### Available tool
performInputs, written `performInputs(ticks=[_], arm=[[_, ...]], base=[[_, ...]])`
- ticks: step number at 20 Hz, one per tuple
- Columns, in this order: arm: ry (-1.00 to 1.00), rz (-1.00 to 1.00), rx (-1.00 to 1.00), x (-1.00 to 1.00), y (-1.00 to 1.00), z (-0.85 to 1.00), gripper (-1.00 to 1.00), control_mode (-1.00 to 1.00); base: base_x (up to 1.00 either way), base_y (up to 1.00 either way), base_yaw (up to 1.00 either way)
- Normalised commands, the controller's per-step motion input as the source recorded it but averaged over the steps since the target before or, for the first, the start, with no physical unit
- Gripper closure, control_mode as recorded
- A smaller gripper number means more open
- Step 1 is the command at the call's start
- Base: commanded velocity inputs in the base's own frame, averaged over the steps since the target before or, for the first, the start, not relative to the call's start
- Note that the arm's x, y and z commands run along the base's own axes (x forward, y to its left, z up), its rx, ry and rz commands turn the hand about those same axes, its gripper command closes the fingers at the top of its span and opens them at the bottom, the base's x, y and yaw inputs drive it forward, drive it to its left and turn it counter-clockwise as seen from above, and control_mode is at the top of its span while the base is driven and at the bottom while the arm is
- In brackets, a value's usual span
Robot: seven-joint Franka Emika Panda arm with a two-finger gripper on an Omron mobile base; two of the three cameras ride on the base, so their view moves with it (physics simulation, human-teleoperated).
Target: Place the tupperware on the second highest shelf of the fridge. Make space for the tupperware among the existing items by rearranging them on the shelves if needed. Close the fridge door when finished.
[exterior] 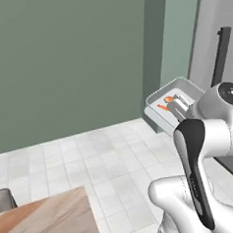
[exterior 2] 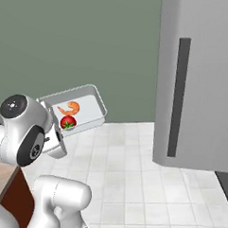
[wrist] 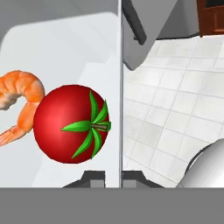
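step: carrying tupperware [exterior 2: 87, 108] | gripper [wrist: 113, 175] clamped on its rim | fridge [exterior 2: 199, 73] at 3 o'clock, door looks open | next: probably carry the tupperware to it

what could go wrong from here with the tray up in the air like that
The gripper pinches just one wall of the tupperware, held above the floor, so it could tip or slip. The tomato and shrimp lie loose inside and might roll out. The fridge door looks open, but the tray could bump it if carried straight in.
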Motion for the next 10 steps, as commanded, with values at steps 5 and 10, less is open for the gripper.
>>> performInputs(ticks=[5, 10], arm=[[0.00, 0.00, 0.00, 0.00, 0.00, 0.00, 1.00, 1.00], [0.00, 0.00, 0.00, 0.00, 0.00, 0.00, 1.00, 1.00]], base=[[1.00, 0.00, 0.00], [1.00, 0.00, -0.03]])
